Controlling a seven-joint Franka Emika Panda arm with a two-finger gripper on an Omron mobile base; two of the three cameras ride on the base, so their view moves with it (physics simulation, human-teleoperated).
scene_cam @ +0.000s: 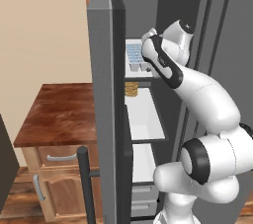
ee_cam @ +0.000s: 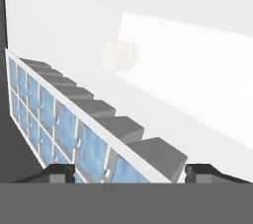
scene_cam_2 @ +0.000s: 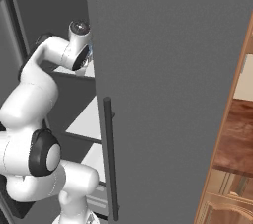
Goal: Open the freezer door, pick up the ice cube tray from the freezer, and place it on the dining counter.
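Observation:
The freezer door (scene_cam: 101, 94) stands swung open, its dark bar handle (scene_cam_2: 109, 159) visible to the left base camera. Inside the freezer (scene_cam: 146, 114), the ice cube tray (scene_cam: 134, 54) lies on the top white shelf. It is a white grid of pale-blue cubes. My arm reaches in at shelf height. In the hand view the gripper (ee_cam: 129, 172) is open, its two fingertips straddling the near end of the tray (ee_cam: 64, 124) with narrow gaps on each side. The dining counter is out of view.
A stack of round golden-brown food (scene_cam: 131, 89) sits on the shelf below the tray. Left of the fridge stands a small wood-topped cabinet (scene_cam: 59, 114) with a silver-handled drawer. The plain grey fridge door (scene_cam: 232, 45) is closed on the right.

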